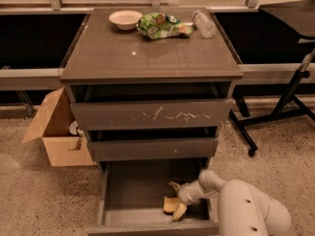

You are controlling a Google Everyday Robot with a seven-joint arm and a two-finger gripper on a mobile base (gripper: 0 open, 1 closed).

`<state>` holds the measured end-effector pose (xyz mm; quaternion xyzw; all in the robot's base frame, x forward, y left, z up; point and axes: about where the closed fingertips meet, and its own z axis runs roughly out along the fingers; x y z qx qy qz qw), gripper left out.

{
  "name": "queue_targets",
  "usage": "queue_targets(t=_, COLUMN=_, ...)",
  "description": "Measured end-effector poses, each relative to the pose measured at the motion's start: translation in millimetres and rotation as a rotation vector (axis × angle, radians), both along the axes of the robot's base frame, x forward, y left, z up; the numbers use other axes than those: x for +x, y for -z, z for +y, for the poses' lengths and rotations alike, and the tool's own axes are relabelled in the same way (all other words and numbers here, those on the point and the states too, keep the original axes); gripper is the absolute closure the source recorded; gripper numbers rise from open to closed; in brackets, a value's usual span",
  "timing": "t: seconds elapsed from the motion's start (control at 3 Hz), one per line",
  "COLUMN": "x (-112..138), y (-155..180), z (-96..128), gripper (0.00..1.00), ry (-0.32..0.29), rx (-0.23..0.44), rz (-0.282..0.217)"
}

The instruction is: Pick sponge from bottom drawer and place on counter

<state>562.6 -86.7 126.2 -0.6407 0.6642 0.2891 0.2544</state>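
The bottom drawer (110, 200) is pulled open under the counter (147, 53). The yellow sponge (170, 204) lies on the drawer's grey tray near its front right corner. My gripper (175, 199) reaches down into the drawer from the right, on the white arm (246, 210). Its tan fingers are spread, one (173, 185) behind the sponge and one (180, 212) at its front right. The sponge sits between them, resting on the tray.
On the counter's back edge are a white bowl (125, 18), a green snack bag (160, 25) and a clear plastic bottle (203, 23). An open cardboard box (54, 132) stands on the floor at left. A black table's legs (275, 117) stand at right.
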Motion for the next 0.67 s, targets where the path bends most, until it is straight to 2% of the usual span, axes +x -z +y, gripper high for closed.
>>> queue_targets(t=0.33, x=-4.3, y=9.9, z=-2.2, gripper=0.18, ry=0.005, rx=-0.034, rz=-0.003)
queue_targets(t=0.67, x=-18.5, y=1.9, z=-9.6, gripper=0.49, ry=-0.032, rx=-0.054, rz=-0.053)
